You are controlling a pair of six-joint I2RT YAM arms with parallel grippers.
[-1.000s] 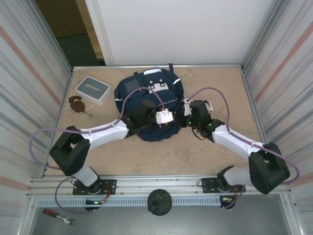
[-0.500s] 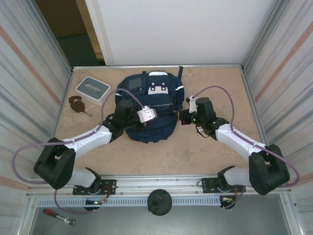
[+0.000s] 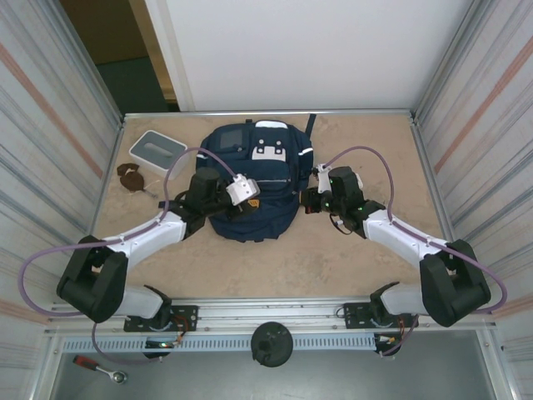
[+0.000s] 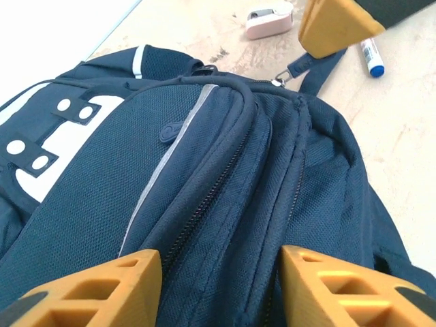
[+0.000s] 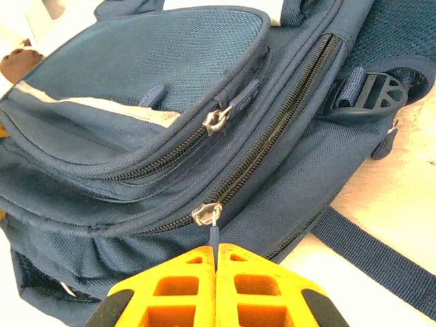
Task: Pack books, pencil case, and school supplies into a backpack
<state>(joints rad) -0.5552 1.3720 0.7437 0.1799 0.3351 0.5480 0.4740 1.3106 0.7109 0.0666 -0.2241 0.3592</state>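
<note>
Navy backpack lying at the middle of the counter's far edge, left tool spread above its front pocket, right tool pressed together, pinching a zipper pull on its right side, blue-capped white marker on the counter beside a strap.

— Where's the backpack?
— Flat on the table, front up, midway along the far edge, its top end towards that edge. Navy fabric, white trim lines, white buckle tabs, a grey square patch near the top.
— And the zips?
— The main zip's teeth are parted on one side of the slider. The main zip pull points straight out from its slider.
— Any supplies?
— A white marker with a blue cap lies on the table just beside a strap. A small pink-and-white item is near it.
</note>
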